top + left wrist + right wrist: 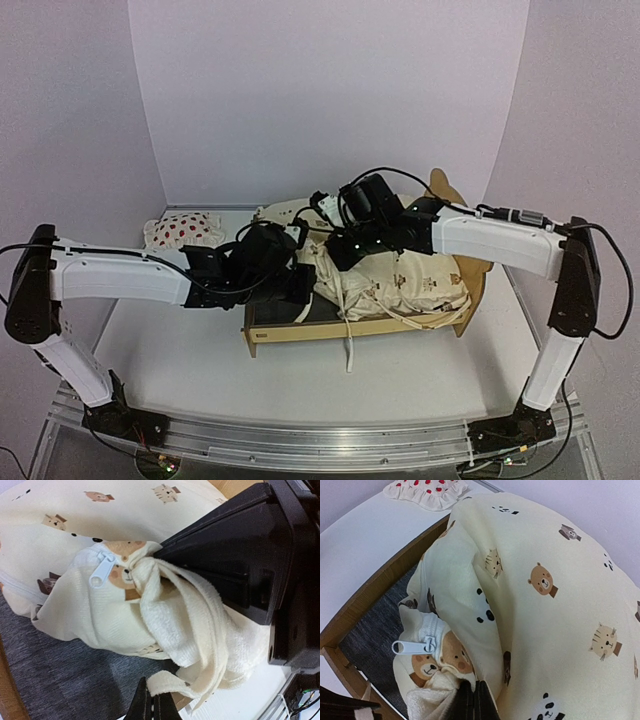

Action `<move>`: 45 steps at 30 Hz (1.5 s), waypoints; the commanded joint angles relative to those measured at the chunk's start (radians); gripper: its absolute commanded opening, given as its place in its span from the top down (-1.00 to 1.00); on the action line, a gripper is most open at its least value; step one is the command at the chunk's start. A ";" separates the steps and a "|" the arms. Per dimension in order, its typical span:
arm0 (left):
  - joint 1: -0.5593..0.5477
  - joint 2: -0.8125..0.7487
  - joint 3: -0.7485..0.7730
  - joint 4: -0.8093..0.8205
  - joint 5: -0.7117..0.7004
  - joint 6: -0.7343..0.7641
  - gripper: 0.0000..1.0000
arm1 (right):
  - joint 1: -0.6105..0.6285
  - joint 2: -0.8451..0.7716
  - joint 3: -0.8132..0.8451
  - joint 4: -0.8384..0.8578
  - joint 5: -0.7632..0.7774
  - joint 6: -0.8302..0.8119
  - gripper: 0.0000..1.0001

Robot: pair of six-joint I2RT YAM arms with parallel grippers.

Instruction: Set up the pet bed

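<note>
The pet bed (300,334) is a light plywood frame at the table's middle, with a grey felt base (372,630) and a low rail (380,582). A cream animal-print cover (405,280) lies bunched across it. My right gripper (472,684) is shut on the cover's corner, just beside the white zipper pull (407,646). My left gripper (152,687) is shut on a cream terry edge of the same cover (180,630), close under the right gripper's black body (235,555). In the top view both grippers (298,285) (338,255) meet over the bed's left end.
A small white pillow with red strawberries (183,230) lies on the table behind and left of the bed, also at the top of the right wrist view (427,487). Cream ties (350,350) hang over the bed's front rail. Purple walls close in the table.
</note>
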 commanded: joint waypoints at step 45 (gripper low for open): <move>0.035 -0.214 -0.054 -0.560 -0.153 -0.064 -0.46 | 0.074 0.110 0.041 -0.016 -0.182 0.107 0.85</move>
